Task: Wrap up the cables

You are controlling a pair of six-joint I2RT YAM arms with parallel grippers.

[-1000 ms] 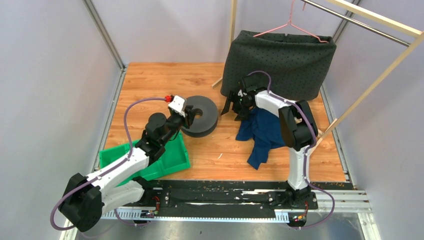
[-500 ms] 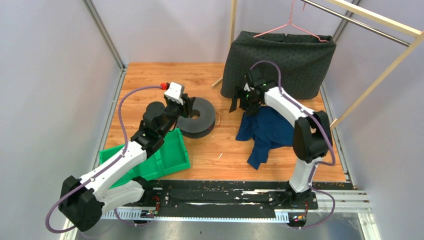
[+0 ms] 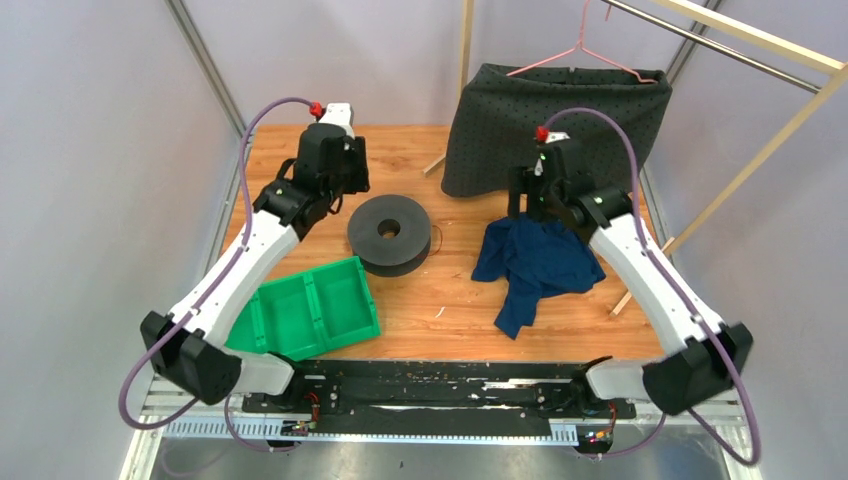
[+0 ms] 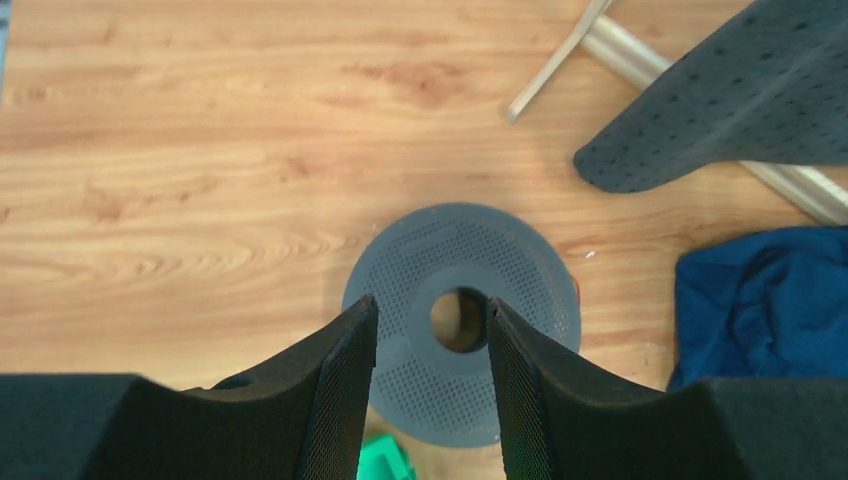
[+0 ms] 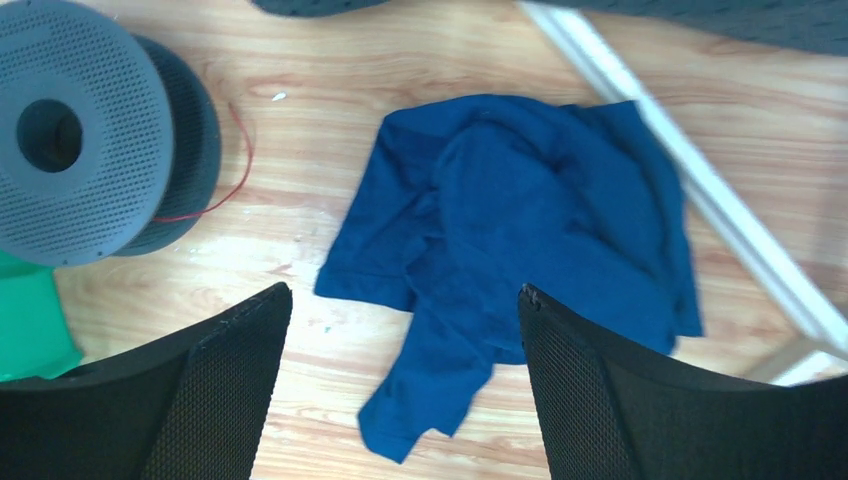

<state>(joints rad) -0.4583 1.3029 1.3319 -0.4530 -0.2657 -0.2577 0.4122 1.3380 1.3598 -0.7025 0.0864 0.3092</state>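
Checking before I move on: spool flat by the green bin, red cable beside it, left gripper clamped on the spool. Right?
Not clamped: the left gripper hangs open above the spool, holding nothing; the left wrist view shows it. The rest holds.

Both my arms raised and stretched forward, wrists angled down, grippers empty.
My left arm (image 3: 245,260) reaches up and away from its base, left gripper (image 4: 430,312) angled only partly down, fingers (image 4: 335,395) parted partway, nothing between them. My right arm (image 3: 650,275) mirrors it on the other side, right gripper (image 5: 402,300) facing down, jaws spread wide, gripping nothing.
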